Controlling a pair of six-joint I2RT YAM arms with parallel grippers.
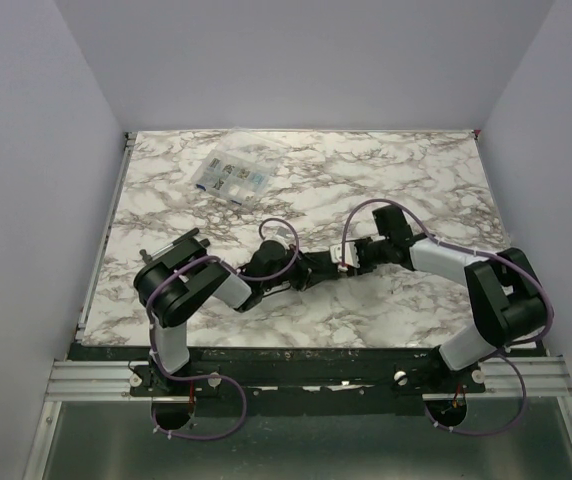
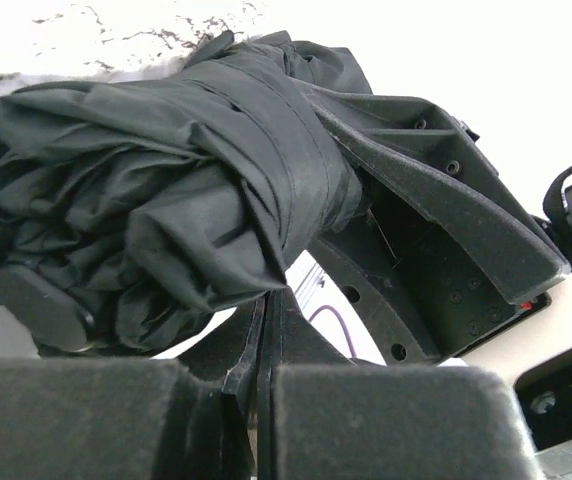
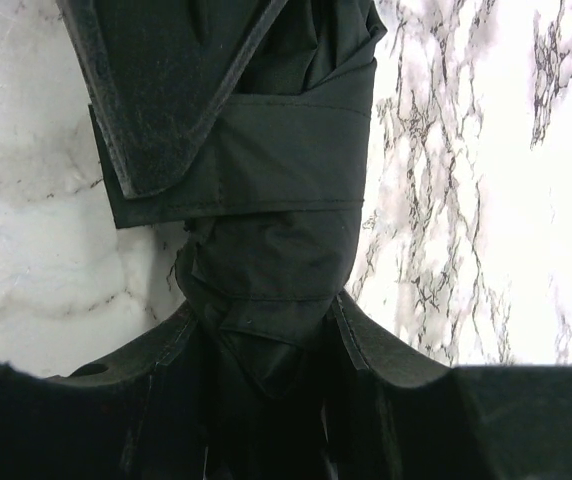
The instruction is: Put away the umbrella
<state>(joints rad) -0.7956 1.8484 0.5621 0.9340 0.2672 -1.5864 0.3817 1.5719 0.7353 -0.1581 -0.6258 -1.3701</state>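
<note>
The umbrella (image 2: 156, 190) is a folded dark bundle with a strap (image 3: 266, 160) wrapped round it. It lies low over the marble table (image 1: 416, 170) between my two arms, seen from above as the umbrella (image 1: 314, 268). My right gripper (image 3: 266, 340) is shut on one end of the bundle, a finger (image 3: 386, 350) on each side; it is also visible as the right gripper (image 2: 446, 230). My left gripper (image 2: 266, 325) is shut, its fingertips pinched together at a thin fold of fabric by the strap. One left finger (image 3: 156, 90) lies across the strap. Handle and shaft are hidden.
A clear plastic compartment box (image 1: 229, 180) lies at the back left of the table. Purple cables loop over both arms (image 1: 386, 205). White walls close in the table on three sides, and a metal rail (image 1: 306, 378) runs along the near edge.
</note>
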